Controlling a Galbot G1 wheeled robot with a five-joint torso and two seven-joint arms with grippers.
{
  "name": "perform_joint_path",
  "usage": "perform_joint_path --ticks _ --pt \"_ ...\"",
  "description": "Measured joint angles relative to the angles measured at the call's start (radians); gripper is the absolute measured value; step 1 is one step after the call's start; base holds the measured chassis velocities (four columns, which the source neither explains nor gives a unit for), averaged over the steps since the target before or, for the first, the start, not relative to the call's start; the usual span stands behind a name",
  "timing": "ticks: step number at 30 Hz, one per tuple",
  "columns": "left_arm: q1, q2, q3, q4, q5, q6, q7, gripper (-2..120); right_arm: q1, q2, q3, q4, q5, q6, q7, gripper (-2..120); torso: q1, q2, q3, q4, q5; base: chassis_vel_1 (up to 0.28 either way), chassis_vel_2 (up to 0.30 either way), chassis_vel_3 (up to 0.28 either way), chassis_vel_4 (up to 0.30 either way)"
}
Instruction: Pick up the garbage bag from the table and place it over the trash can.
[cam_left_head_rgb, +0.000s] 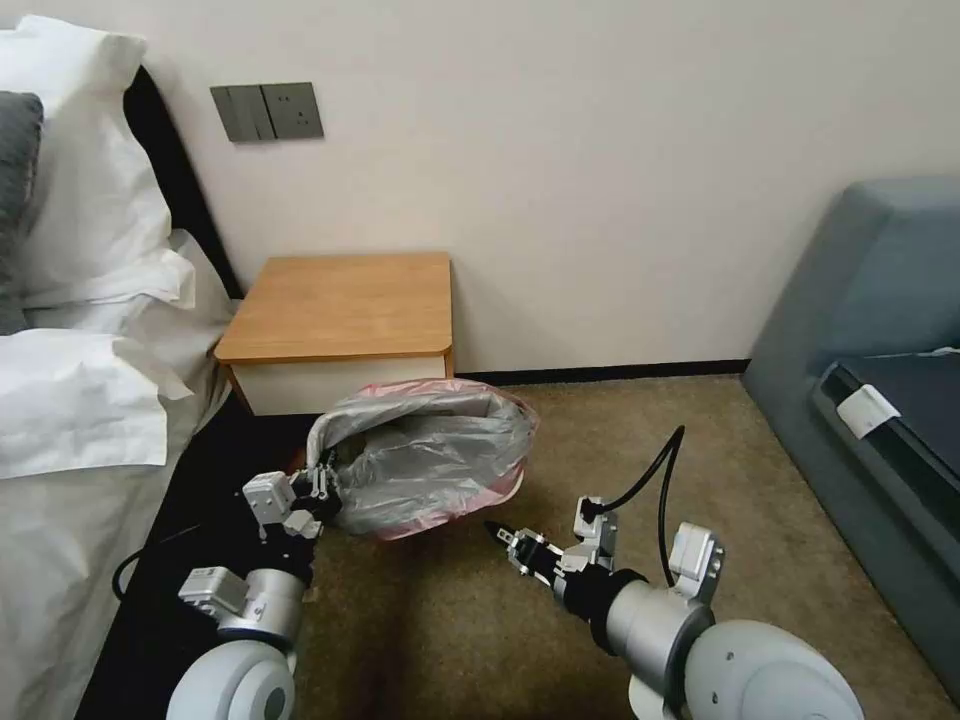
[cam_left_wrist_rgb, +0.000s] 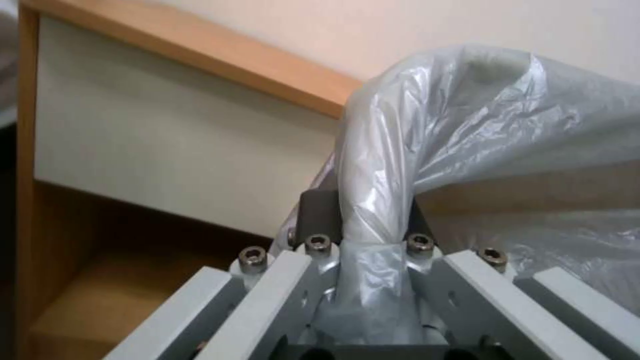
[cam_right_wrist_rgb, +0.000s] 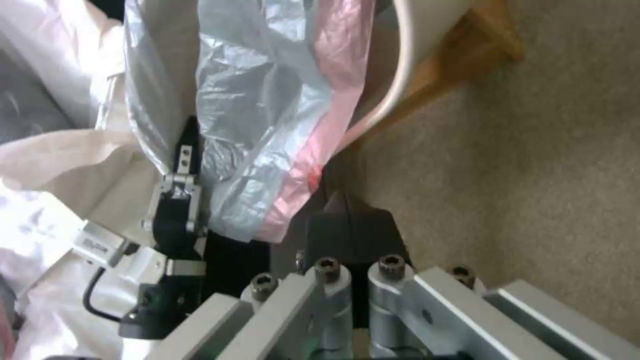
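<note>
The garbage bag (cam_left_head_rgb: 430, 455) hangs draped over the trash can (cam_right_wrist_rgb: 410, 65) on the carpet (cam_left_head_rgb: 760, 520), just in front of the nightstand bench (cam_left_head_rgb: 340, 305), its grey film ballooned open at the top and its pinkish-red edge showing along the rim and lower hem. The left gripper (cam_left_head_rgb: 322, 485) sits at the bag's near-left edge, its jaws pinched on a twisted fold of the plastic, which the left wrist view shows bunched between the two dark pads. The right gripper (cam_left_head_rgb: 497, 530) hovers low over the carpet, near the bag's right side but apart from it; its jaws are drawn together with nothing between them. The bed (cam_left_head_rgb: 70, 400) with white sheets lies to the left
</note>
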Motion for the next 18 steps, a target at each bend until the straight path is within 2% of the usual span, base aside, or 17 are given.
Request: perform_joint_path --ticks 2,4,6,8,9,11,14,16,18 --pt "0.000 0.000 -0.001 -0.008 -0.018 0.011 -0.007 5 -0.006 0.001 0.013 0.000 -0.012 -0.010 -0.024 0 0.000 0.000 0.000 -0.0001 0.0000 0.000 0.000 0.000 0.000" --pt "0.000 0.002 -0.004 -0.019 -0.054 0.035 -0.019 5 -0.013 0.006 0.035 0.000 -0.043 -0.010 -0.072 8 0.000 0.000 0.000 -0.0002 0.0000 0.000 0.000 0.000 0.000" --pt "0.000 0.003 -0.004 -0.020 -0.057 0.037 -0.020 5 -0.013 0.008 0.038 0.000 -0.044 -0.006 -0.077 10 0.000 0.000 0.000 -0.0001 0.0000 0.000 0.000 0.000 0.000" --pt "0.003 0.005 -0.006 -0.020 -0.060 0.039 -0.021 5 0.000 0.014 0.052 0.004 -0.033 0.017 -0.076 24 0.000 0.000 0.000 0.0000 0.0000 0.000 0.000 0.000 0.000" --pt "0.003 0.005 -0.006 -0.020 -0.060 0.039 -0.021 5 0.000 0.014 0.052 0.004 -0.033 0.017 -0.076 24 0.000 0.000 0.000 0.0000 0.0000 0.000 0.000 0.000 0.000" --pt "0.007 0.007 -0.006 -0.021 -0.059 0.039 -0.021 5 0.013 0.017 0.057 0.004 -0.031 0.036 -0.066 34 0.000 0.000 0.000 0.0000 0.0000 0.000 0.000 0.000 0.000" --pt "0.009 0.008 -0.006 -0.022 -0.056 0.038 -0.020 5 0.020 0.020 0.058 0.004 -0.033 0.045 -0.059 40 0.000 0.000 0.000 0.0000 0.0000 0.000 0.000 0.000 0.000" --pt "0.014 0.008 -0.006 -0.024 -0.047 0.036 -0.014 5 0.028 0.027 0.058 0.004 -0.044 0.051 -0.058 52 0.000 0.000 0.000 0.0000 0.0000 0.000 0.000 0.000 0.000" --pt "0.016 0.009 -0.005 -0.028 -0.044 0.035 -0.013 5 0.030 0.031 0.058 0.003 -0.047 0.053 -0.057 55 0.000 0.000 0.000 0.0001 0.0000 0.000 0.000 0.000 0.000"
